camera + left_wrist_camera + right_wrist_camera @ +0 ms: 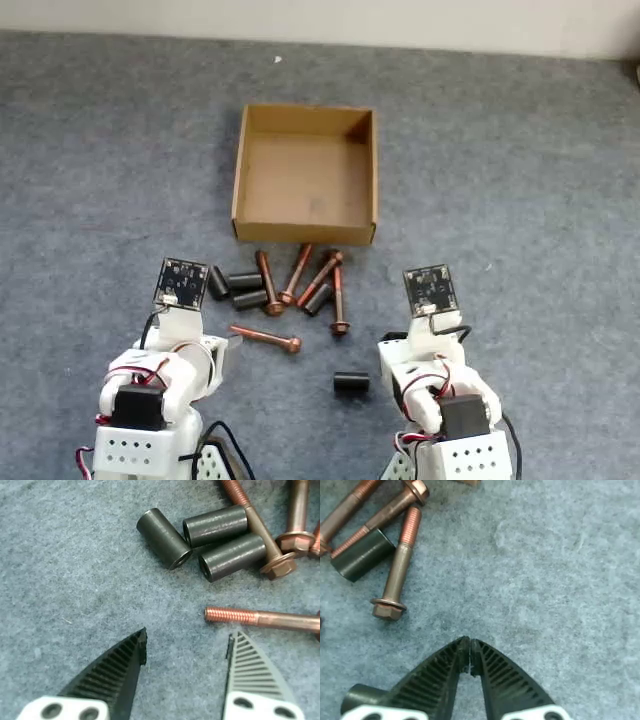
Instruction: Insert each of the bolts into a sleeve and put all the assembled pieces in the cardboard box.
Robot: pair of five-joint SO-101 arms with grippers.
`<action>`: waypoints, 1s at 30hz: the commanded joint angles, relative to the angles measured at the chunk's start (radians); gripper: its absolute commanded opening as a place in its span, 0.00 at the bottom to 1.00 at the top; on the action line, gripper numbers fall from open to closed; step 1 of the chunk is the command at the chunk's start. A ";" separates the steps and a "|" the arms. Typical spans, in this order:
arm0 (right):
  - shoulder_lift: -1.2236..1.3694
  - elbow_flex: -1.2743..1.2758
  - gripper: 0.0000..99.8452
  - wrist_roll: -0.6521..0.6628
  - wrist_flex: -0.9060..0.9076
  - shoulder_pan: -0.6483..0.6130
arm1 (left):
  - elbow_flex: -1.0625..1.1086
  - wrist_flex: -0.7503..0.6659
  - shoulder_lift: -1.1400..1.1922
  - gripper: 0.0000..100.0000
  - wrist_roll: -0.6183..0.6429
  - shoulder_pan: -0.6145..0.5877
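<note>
Top middle of the high view, the cardboard box point(305, 233) sits on the grey felt surface point(520, 150), its bare floor showing. Right below its front wall is a jumble of four copper bolts point(297, 273) and four dark sleeves point(245, 280), several of them touching. A loose bolt point(265, 337) lies on its own a bit lower, left of centre, and a lone sleeve point(351, 381) sits well apart at lower centre.

The left arm point(165, 385) is at lower left and the right arm point(440, 390) at lower right. The left jaws are spread wide over bare felt with nothing between them. The loose bolt's threaded end point(232, 616) lies just past the pale jaw's tip, with three sleeves beyond it. The right jaws are pretty much closed, tips almost touching, and grip nothing. Three bolts and a sleeve lie ahead of them. The dark cylinder point(362, 695) beside their base is probably the lone sleeve, but it's half hidden.
</note>
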 commanded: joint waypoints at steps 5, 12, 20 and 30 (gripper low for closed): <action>-0.016 0.125 0.01 0.008 0.004 0.012 | 0.021 0.002 -0.001 0.27 -0.014 0.008; -0.016 0.125 0.01 0.008 0.010 0.008 | 0.021 0.002 -0.001 0.27 -0.014 0.008; -0.027 0.002 0.01 0.009 0.051 0.116 | 0.021 0.002 -0.001 0.27 -0.014 0.008; -0.012 -0.285 0.01 0.273 0.076 0.165 | 0.021 0.002 -0.001 0.27 -0.014 0.008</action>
